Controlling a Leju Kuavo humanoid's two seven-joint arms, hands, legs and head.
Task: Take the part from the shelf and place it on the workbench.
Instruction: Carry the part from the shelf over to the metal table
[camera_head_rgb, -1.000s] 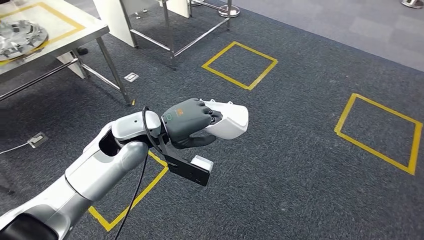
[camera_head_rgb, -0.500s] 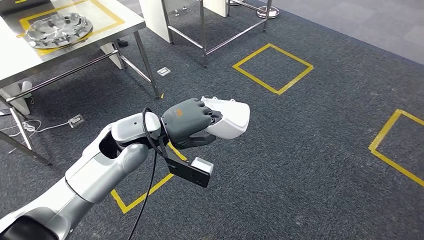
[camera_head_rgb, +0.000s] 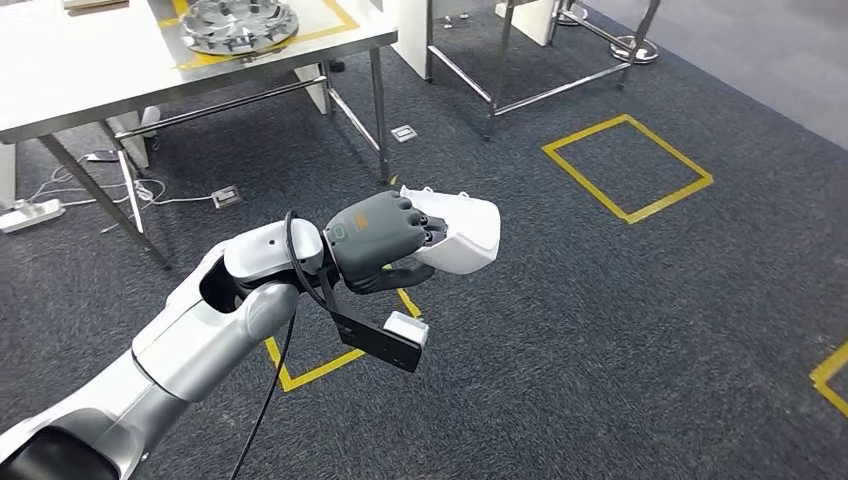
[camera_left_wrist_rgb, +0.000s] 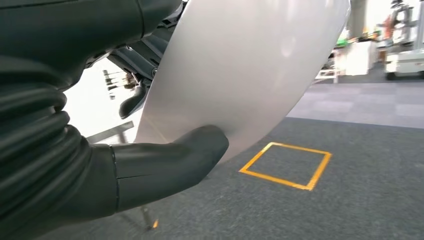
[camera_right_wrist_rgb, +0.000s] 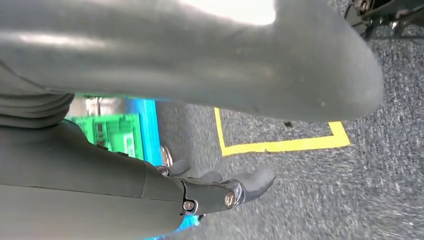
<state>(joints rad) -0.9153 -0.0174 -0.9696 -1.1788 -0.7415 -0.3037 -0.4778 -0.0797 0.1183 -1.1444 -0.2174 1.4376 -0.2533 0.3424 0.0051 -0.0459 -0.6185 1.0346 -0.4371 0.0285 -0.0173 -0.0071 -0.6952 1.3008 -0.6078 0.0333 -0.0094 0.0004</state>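
**Part in hand, desk not yet reached**

The dark carpeted floor (camera_head_rgb: 620, 330) takes up most of my head view, crossed by yellow taped squares (camera_head_rgb: 628, 167) at centre right and under my arm. The desk (camera_head_rgb: 90, 75) sits in the upper left of the frame, a pale top on steel legs, with a round ribbed metal disc (camera_head_rgb: 238, 22) lying inside a yellow outline near its front edge. A second steel frame (camera_head_rgb: 520, 60) stands at upper centre.

My left arm (camera_head_rgb: 190, 340) reaches in from the lower left. My left robot hand (camera_head_rgb: 385, 243), at the middle of the frame, is closed around the white part (camera_head_rgb: 462, 232); the fingers wrap over its top and the thumb presses from below. The part hangs over the carpet, well apart from the desk.

My right robot hand (camera_right_wrist_rgb: 220, 192) shows in its wrist view, pointing down at the floor with the fingers held out open, and I see nothing in it.

I judge the pick done. What remains is the carry to the desk, lowering the part onto a bare stretch of the top, and letting go.
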